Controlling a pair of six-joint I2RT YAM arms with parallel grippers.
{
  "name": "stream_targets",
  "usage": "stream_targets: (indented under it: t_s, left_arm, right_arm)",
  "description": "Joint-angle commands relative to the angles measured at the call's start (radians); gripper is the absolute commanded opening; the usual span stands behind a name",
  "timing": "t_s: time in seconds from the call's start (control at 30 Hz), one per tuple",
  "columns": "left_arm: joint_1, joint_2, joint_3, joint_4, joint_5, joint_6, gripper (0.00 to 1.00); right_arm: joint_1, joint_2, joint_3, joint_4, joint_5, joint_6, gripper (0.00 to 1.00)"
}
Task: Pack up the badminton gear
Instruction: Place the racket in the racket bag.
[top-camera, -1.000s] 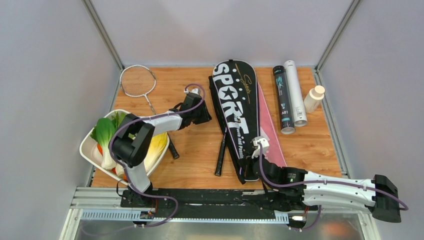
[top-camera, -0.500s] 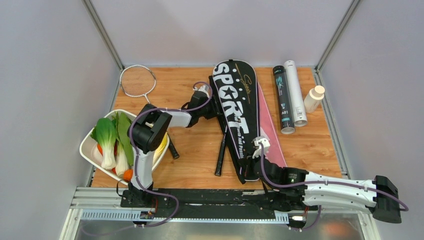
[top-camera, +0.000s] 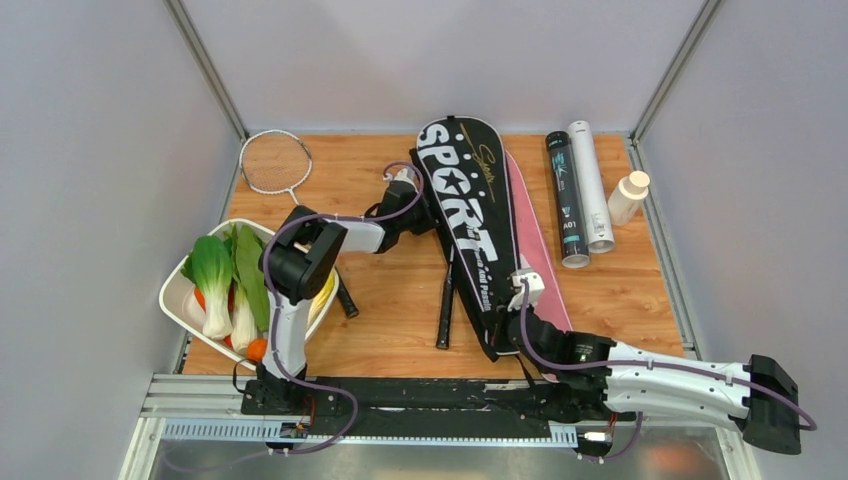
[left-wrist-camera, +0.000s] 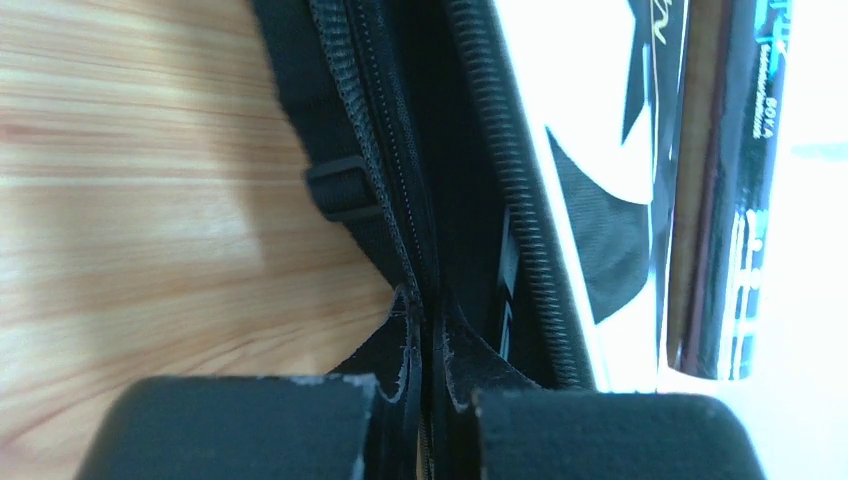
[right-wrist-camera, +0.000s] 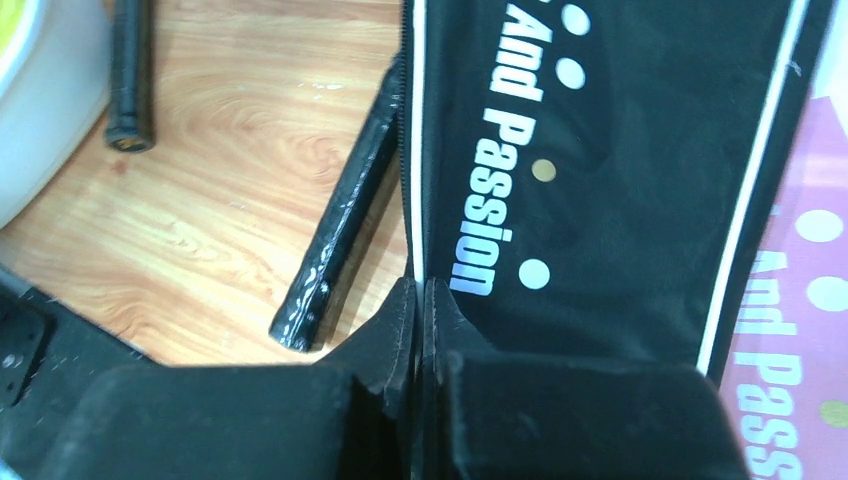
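Fabric racket bag (top-camera: 465, 215), black with white "SPORT" lettering and teardrop-shaped, lies slanted on the wooden surface (top-camera: 390, 290), overlapping the pink bag (top-camera: 533, 250). The left hand (left-wrist-camera: 425, 320) is clenched on its ribbed zipper edge (upper left side); the right hand (right-wrist-camera: 420, 300) pinches its narrow lower end.

Matt woven cloth is seen on the black racket bag (top-camera: 470, 215), smooth grained wood on the table (top-camera: 400, 290), and a glossy wrap on the racket handle (right-wrist-camera: 335, 235).

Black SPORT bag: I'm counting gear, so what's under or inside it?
Under the black bag, a pink bag shows along its right edge; a black racket handle sticks out left. Its inside is covered.
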Motion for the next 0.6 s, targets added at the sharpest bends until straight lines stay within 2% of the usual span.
stream_targets:
  t_s: [0.0,0.17,0.3,0.5,0.57]
  left_arm:
    - [0.014,-0.218,-0.011,-0.201,-0.118,0.053,0.0]
    - [0.014,-0.418,-0.007,-0.329,-0.186,0.101,0.0]
    - [0.013,-0.497,0.01,-0.419,-0.129,0.109,0.0]
    - [0.011,-0.533,-0.048,-0.449,-0.071,0.107,0.0]
    - [0.01,-0.543,-0.066,-0.448,-0.065,0.111,0.0]
  right_arm:
    - [-0.079,0.035,0.059,0.047,0.058,0.011,0.0]
    - [-0.155,0.086,0.142,0.046,0.037,-0.02,0.01]
    - [-0.178,0.121,0.187,0.045,0.006,-0.056,0.04]
    - [-0.208,0.133,0.197,0.036,-0.044,-0.095,0.26]
    - [-0.222,0.124,0.218,0.022,-0.089,-0.122,0.29]
